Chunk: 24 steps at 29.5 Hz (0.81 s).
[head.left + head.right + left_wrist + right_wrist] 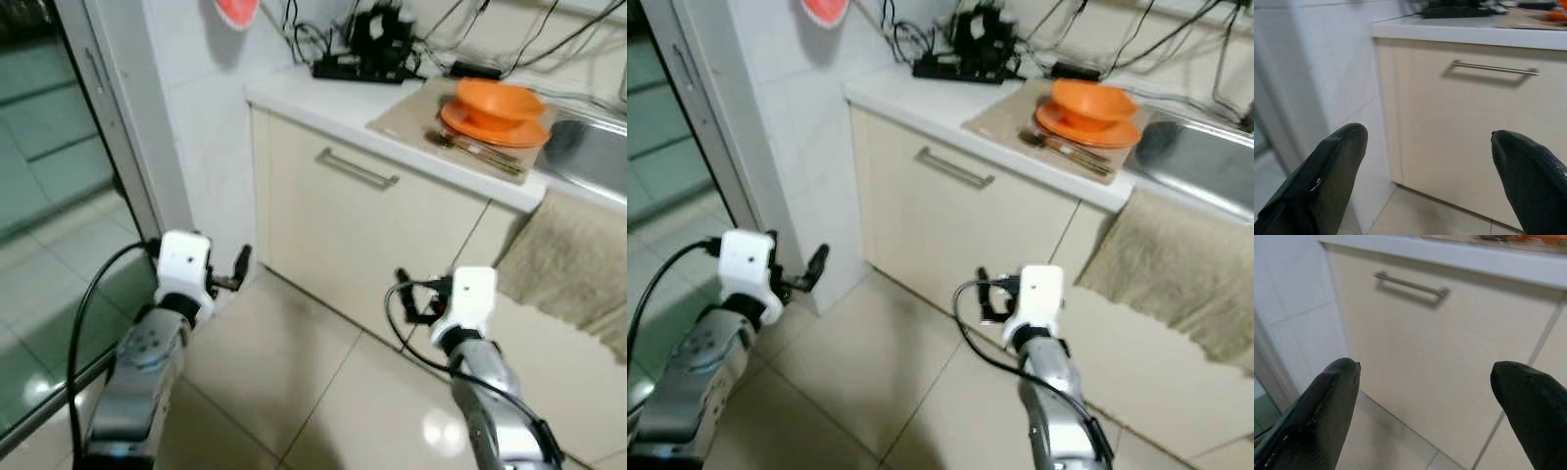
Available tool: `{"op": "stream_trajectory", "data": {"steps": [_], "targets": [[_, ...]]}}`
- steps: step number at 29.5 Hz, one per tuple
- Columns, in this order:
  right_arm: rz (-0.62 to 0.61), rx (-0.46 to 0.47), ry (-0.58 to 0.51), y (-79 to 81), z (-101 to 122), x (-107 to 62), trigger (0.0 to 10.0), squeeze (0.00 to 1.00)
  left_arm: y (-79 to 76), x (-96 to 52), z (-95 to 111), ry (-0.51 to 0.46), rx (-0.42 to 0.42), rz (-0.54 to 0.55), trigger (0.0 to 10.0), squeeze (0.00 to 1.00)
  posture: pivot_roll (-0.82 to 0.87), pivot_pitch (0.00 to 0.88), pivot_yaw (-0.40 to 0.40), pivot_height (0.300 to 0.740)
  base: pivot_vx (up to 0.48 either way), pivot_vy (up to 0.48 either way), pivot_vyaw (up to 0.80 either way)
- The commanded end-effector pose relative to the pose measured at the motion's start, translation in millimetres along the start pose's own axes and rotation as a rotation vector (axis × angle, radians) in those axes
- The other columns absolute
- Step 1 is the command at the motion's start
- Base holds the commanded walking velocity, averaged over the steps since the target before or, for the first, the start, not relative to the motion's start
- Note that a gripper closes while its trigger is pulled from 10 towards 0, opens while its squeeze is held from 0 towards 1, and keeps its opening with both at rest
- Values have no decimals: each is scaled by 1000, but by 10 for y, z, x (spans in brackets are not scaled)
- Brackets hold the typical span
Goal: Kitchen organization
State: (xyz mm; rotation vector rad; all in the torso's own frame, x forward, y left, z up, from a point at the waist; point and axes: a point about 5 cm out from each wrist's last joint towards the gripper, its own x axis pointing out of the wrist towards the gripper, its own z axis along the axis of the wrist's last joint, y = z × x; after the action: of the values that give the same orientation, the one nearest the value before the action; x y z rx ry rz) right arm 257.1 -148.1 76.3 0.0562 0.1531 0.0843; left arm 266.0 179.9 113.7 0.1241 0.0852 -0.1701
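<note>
- The robot stands on the tiled floor (294,382) facing a cream cabinet (372,245) with a bar handle (358,168), both arms raised ahead of it at about drawer height, well short of the worktop.
- The left gripper (1430,161) has its two black fingers (1337,161) spread wide with nothing between them; it looks at the cabinet front near the tiled wall corner (196,127), apart from the door.
- The right gripper (1425,396) is likewise spread and empty, aimed at the same cabinet front below the handle, not touching it. Both held open like this probably means a ready pose for the approach, not a grasp.
- The things to tidy sit on the white countertop (294,93): an orange bowl (495,98) stacked on an orange plate (495,127), both on a tan board or mat (411,113) close to the front edge, beside the steel sink (588,147).
- A few utensils (475,149), too blurred to tell apart, lie along the mat's front edge just before the plate.
- A black power strip with tangled cables (367,54) is at the back edge by the wall.
- A beige towel (573,259) hangs over the front edge below the sink, likely left to dry.
- My guess: no sorting has begun; the arms must rise and the robot step closer first.
</note>
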Motion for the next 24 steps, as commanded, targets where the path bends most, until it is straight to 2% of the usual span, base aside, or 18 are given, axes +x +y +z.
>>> {"op": "stream_trajectory", "data": {"steps": [1,4,10,11,14,15,16,18,19,21,24], "targets": [[-22,-16,-20,-92,68,14,10000,0,-45,6,10,-10,-6,-11,10000,0,-49,0,-40,740,0,-480,0],[-20,-18,-21,-91,74,19,10000,0,-43,1,5,-7,1,-11,10000,0,-47,0,-44,740,0,-480,-267],[-7,-31,-45,-71,142,52,10000,0,-28,-17,51,-42,-58,3,10000,0,-41,0,-51,740,0,0,-667],[16,-41,-81,-43,241,78,10000,0,-5,-34,130,-89,-56,14,10000,0,-40,0,-53,740,0,0,0],[40,-41,-131,-2,373,104,10000,0,22,-44,224,-144,-44,25,10000,0,-37,0,-56,740,0,0,0],[40,-41,-131,-2,373,104,10000,0,22,-44,224,-144,-44,25,10000,0,-37,0,-56,740,0,0,0],[57,-49,-173,34,498,138,10000,0,55,-32,299,-171,-46,37,10000,0,-37,0,-56,740,0,0,0],[60,-52,-184,42,530,147,10000,0,64,-27,318,-176,-48,40,10000,0,-37,0,-56,740,0,0,0],[64,-39,-223,61,667,187,10000,0,93,7,421,-194,-26,41,10000,0,-38,0,-59,740,0,0,0],[67,-36,-256,78,784,213,10000,0,127,31,523,-221,-14,53,10000,0,-38,0,-59,740,0,0,0],[58,-25,-258,82,884,255,10000,0,149,45,629,-246,-21,56,10000,0,-38,0,-59,740,229,0,0]]}}
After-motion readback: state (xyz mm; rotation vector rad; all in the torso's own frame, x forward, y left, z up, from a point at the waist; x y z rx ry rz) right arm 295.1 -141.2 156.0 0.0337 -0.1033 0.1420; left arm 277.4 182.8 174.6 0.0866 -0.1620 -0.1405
